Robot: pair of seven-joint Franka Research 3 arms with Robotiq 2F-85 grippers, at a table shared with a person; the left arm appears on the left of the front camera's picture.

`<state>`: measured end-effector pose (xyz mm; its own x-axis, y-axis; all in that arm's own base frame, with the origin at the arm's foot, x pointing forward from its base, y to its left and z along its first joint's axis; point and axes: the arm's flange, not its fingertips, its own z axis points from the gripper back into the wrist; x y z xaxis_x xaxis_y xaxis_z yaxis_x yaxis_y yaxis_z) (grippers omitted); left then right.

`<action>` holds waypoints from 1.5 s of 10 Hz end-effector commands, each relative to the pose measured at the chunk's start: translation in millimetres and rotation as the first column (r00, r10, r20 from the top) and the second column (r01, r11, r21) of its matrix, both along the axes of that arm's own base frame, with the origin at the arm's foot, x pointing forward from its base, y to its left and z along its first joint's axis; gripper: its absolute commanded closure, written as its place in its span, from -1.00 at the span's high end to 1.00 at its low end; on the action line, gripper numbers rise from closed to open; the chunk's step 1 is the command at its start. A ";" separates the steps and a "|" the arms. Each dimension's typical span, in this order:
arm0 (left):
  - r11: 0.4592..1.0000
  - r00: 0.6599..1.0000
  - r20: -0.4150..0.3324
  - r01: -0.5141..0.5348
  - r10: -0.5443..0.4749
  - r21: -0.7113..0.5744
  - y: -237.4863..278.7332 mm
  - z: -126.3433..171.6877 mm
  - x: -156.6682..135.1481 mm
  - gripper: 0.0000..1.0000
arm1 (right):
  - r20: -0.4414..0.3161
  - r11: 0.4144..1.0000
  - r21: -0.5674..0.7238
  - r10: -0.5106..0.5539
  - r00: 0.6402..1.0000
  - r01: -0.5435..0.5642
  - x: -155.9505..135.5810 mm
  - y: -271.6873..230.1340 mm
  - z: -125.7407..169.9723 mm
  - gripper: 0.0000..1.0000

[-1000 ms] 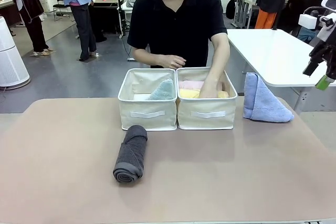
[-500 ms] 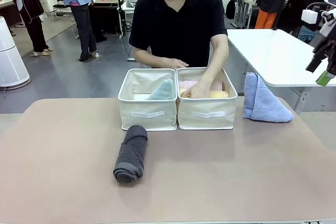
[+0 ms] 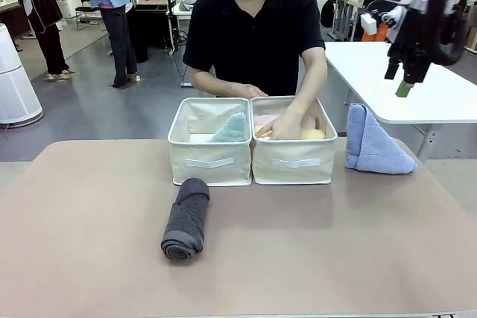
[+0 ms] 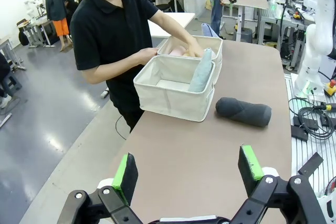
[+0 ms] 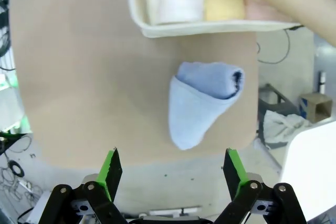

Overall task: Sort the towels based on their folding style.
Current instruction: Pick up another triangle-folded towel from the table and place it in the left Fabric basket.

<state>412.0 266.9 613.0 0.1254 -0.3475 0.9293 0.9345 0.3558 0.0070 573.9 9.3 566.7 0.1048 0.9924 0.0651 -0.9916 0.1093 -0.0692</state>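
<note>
Two cream fabric bins, the left bin (image 3: 209, 160) and the right bin (image 3: 294, 161), stand side by side and touching on the smooth tan desk (image 3: 335, 251), each soft-walled with a white strap handle on its near face. A light teal towel (image 3: 231, 128), folded to a point, leans upright inside the left bin. In the right bin lie plump terry rolls: a white towel (image 5: 181, 1) against the near wall, a yellow towel (image 5: 224, 1) beside it, and a pink towel (image 3: 270, 119) behind those, with the person's hand (image 3: 280, 130) resting down on them. Just beside the right bin, on its outer side and apart from it, a periwinkle blue towel (image 3: 375, 143) sits as a nubby, cone-like triangle with its open fold up. In front of the left bin, nearer the robot, a dark grey towel (image 3: 185, 218) lies rolled into a thick cylinder, its spiral end facing the robot. The right tool (image 3: 398, 80) hangs high above the blue towel, its green-padded fingers spread wide and holding nothing. The left tool (image 4: 188, 167) hovers off to the left bin's side, fingers likewise wide apart and empty.
</note>
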 end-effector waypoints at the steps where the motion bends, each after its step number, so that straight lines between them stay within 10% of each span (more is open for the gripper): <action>1: 1.000 1.000 -0.001 -0.008 0.008 -0.015 -2.1 0.9 -3.3 1.00 | -0.038 0.999 -0.043 -0.027 0.999 0.025 27.4 -5.2 0.8 1.00; 8: 1.000 1.000 -0.001 -0.008 0.008 -0.015 -2.1 0.9 -3.3 1.00 | -0.018 1.000 -0.017 -0.011 1.000 0.011 31.2 -2.6 -13.6 1.00; 15: 1.000 1.000 -0.001 -0.008 0.008 -0.015 -2.1 0.9 -3.3 1.00 | -0.126 0.990 0.121 0.083 0.988 -0.068 101.0 -2.3 -64.6 1.00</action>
<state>411.8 267.0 613.0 0.1257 -0.3474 0.9293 0.9344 0.3563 0.0068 658.6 10.9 498.1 0.0330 0.9899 0.1376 -0.9994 0.0307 0.0184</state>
